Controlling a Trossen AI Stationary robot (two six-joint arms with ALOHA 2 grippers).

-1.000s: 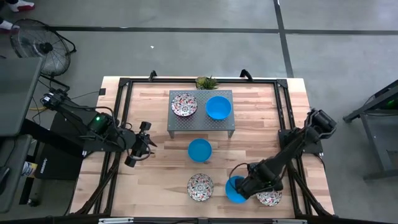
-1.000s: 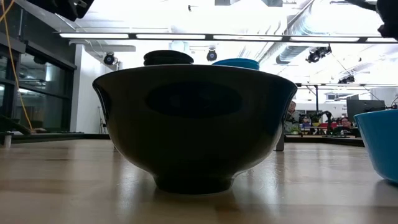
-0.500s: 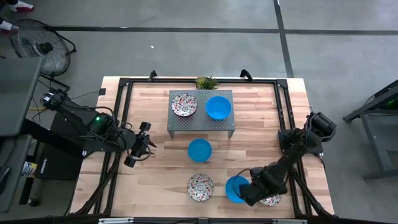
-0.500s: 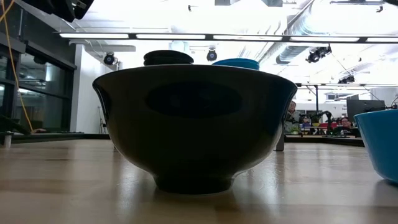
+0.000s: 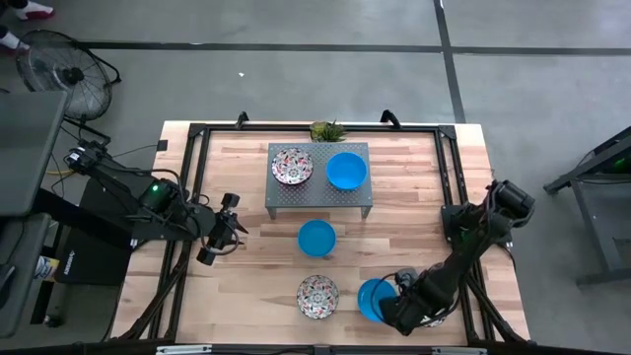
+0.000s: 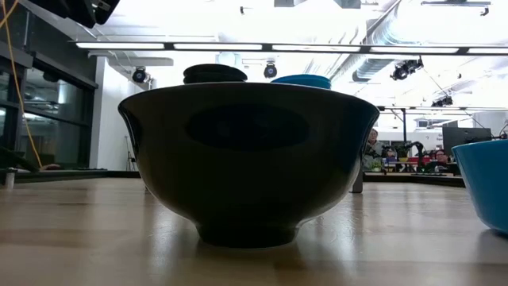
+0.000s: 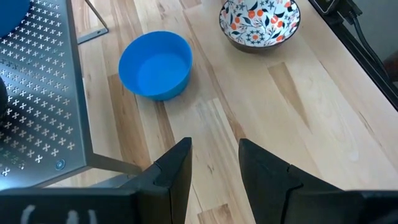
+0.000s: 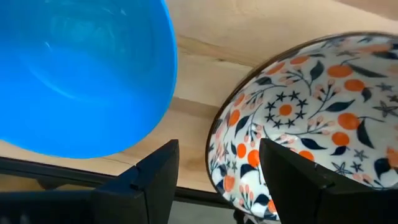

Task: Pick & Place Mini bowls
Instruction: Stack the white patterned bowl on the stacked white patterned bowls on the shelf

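Pretty much the whole shot is 1 bowl sitting upright on the wooden table, so backlit it just reads dark. A blue bowl pokes in at the side, apart from it. Behind the big one, 2 more rims show: a dark rim and a blue rim.

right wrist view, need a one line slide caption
Open right gripper poised at the rim of a floral mini bowl, blue mini bowl beside it.
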